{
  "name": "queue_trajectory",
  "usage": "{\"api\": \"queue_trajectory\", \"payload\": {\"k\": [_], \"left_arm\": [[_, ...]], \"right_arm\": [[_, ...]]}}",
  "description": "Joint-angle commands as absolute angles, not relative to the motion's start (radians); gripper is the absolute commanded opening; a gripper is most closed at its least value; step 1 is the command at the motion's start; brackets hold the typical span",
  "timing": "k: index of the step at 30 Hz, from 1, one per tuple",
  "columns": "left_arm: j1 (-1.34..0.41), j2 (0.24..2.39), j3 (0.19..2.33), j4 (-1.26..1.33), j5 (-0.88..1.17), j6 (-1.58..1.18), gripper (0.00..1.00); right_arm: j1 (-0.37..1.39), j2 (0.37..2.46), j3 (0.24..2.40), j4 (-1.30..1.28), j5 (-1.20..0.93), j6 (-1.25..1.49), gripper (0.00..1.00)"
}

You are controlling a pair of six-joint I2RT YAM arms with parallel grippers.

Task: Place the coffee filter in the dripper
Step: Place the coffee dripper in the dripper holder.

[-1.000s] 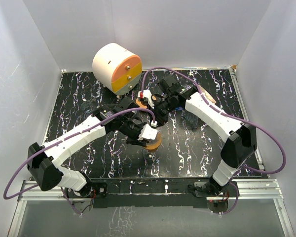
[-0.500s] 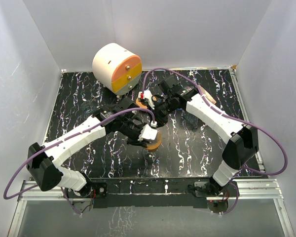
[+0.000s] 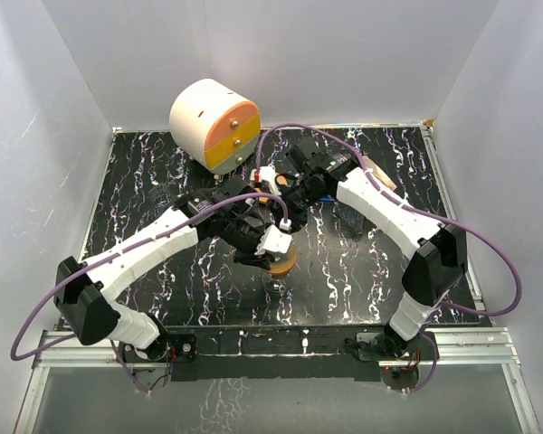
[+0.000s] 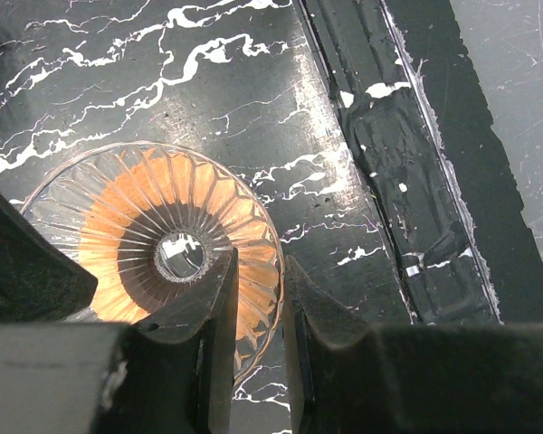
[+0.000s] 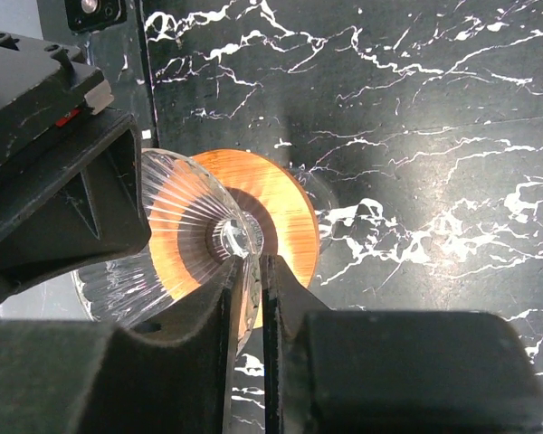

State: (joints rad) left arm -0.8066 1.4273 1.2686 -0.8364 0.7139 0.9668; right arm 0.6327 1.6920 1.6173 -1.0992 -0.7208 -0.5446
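Right claw in about the same place, jaws together; left claw clamped on glass dripper rim.

left pincer pinches rim of ribbed glass dripper.

left arm inward | left claw pinched narrow | right arm inward | right claw pinched narrow
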Motion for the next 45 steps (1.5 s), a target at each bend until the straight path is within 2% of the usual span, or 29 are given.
{"api": "queue_trajectory", "payload": {"k": [1, 12, 28, 35, 45], "left_arm": [[-0.796, 1.513, 1.239, -1.053, 0.588, 0.929, 0.01], [-0.796, 1.503, 1.285, -1.065, 0.585, 0.921, 0.13], [-0.795, 1.515, 1.372, -1.083, 0.632, 0.908, 0.3], [-0.795, 1.507, 1.387, -1.087, 0.642, 0.913, 0.45], [-0.796, 1.5, 1.437, -1.098, 0.657, 0.914, 0.64]], "right_arm": [[0.635, 1.735, 1.661, -1.232, -0.621, -0.595, 0.14], [0.635, 1.787, 1.759, -1.275, -0.663, -0.598, 0.22], [0.635, 1.793, 1.794, -1.292, -0.684, -0.606, 0.3], [0.635, 1.802, 1.817, -1.302, -0.689, -0.609, 0.34], [0.635, 1.805, 1.842, -1.308, -0.69, -0.611, 0.47]]}}
